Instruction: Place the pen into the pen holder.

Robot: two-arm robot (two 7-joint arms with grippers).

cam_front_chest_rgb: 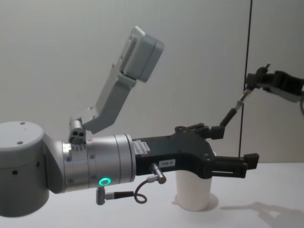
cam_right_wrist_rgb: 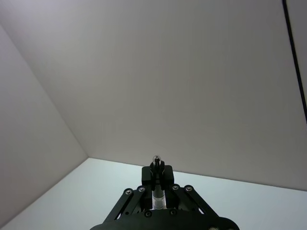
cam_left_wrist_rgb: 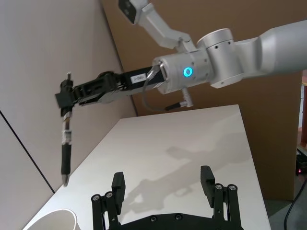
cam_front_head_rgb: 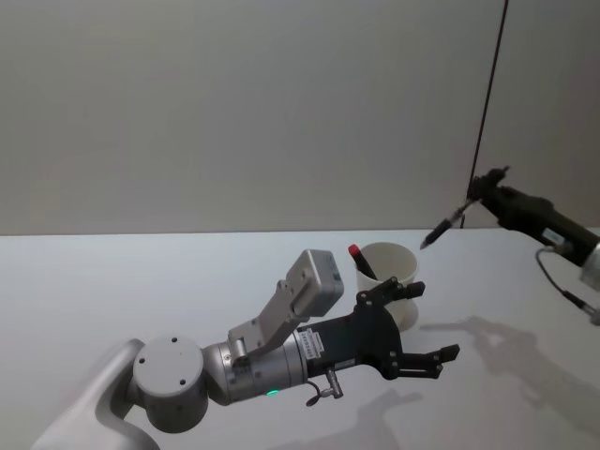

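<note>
The pen holder (cam_front_head_rgb: 392, 262) is a white paper cup standing mid-table, also seen from the side (cam_front_chest_rgb: 192, 192), and its rim (cam_left_wrist_rgb: 53, 219) is in the left wrist view. A red-capped pen (cam_front_head_rgb: 360, 260) stands in it. My right gripper (cam_front_head_rgb: 483, 186) (cam_left_wrist_rgb: 64, 93) (cam_front_chest_rgb: 251, 83) is shut on the top end of a black pen (cam_front_head_rgb: 442, 228) (cam_left_wrist_rgb: 64, 153) (cam_front_chest_rgb: 232, 114) (cam_right_wrist_rgb: 156, 165). It holds the pen in the air, up and to the right of the cup, tip pointing down toward it. My left gripper (cam_front_head_rgb: 422, 323) (cam_left_wrist_rgb: 162, 182) (cam_front_chest_rgb: 230, 145) is open beside the cup, holding nothing.
The white table (cam_front_head_rgb: 122, 281) ends at a grey wall (cam_front_head_rgb: 234, 112) behind the cup. A dark vertical cable (cam_front_head_rgb: 487, 94) runs down the wall at the right. My left forearm (cam_front_head_rgb: 281, 361) lies low across the table's front.
</note>
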